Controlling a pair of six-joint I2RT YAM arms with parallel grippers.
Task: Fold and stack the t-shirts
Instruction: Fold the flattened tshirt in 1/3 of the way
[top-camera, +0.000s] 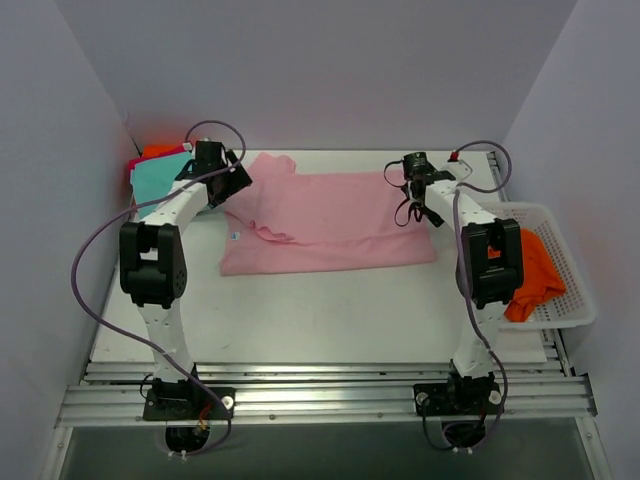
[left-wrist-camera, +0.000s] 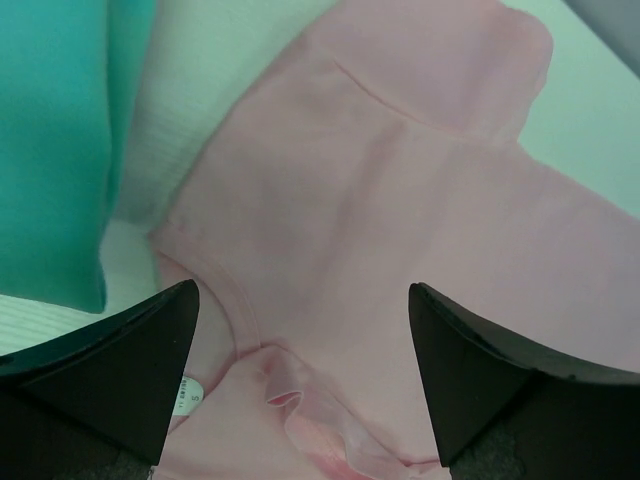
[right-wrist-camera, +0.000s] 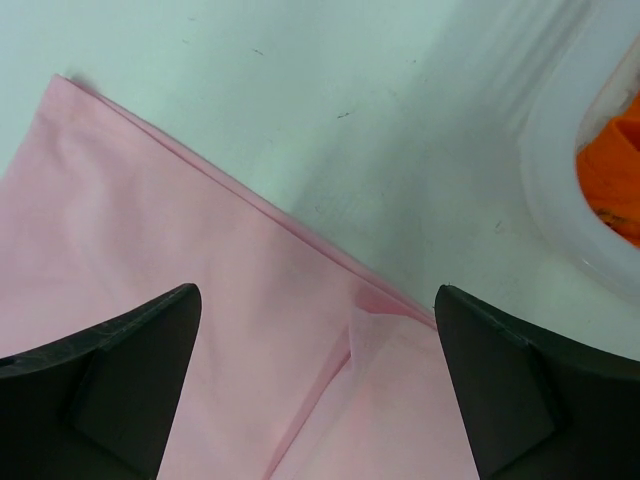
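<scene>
Pink soft cotton short-sleeved t-shirt (top-camera: 330, 225) lies spread on the white counter (top-camera: 330, 320), long axis running left to right between the arms. Left hand (left-wrist-camera: 302, 290) hovers open-jawed over its collar end; right hand (right-wrist-camera: 318, 290), equally wide, over the far hem corner.

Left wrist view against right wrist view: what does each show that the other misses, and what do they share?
Only the left wrist view shows the teal cotton t-shirt and the neckline and short sleeve of the pale pink cotton t-shirt. Only the right wrist view shows the white plastic mesh basket holding a bright orange t-shirt, plus the pink shirt's straight edge. Both show that pink shirt lying on the white table beneath open jaws: the left gripper and the right gripper hold nothing.
</scene>
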